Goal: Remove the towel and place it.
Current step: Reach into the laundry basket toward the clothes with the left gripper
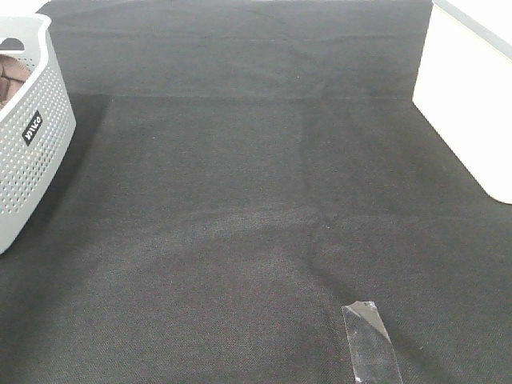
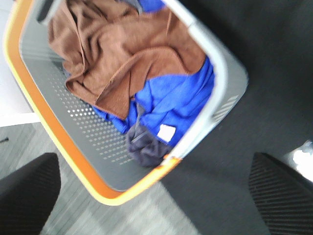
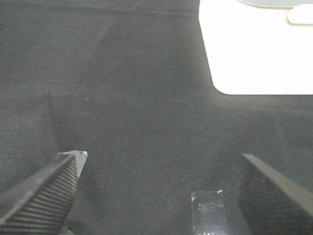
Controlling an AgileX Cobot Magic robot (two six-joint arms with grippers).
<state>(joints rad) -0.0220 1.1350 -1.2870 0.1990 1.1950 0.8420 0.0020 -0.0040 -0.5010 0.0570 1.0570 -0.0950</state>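
Brown towel [image 2: 122, 54] lies crumpled in your basket [image 2: 63, 142] atop a blue cloth [image 2: 178, 98]; the basket's black label [image 1: 32, 128] has white letters. Your left claw [image 2: 154, 161] faces it, wide open and empty; your right claw [image 3: 159, 159] gapes empty over the mat [image 3: 146, 88], near tape [image 3: 208, 208].

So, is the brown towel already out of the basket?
No, the towel lies crumpled inside the basket, on top of blue cloth.

One black label [image 1: 32, 128] on the perforated basket [image 1: 44, 172] — white letters.
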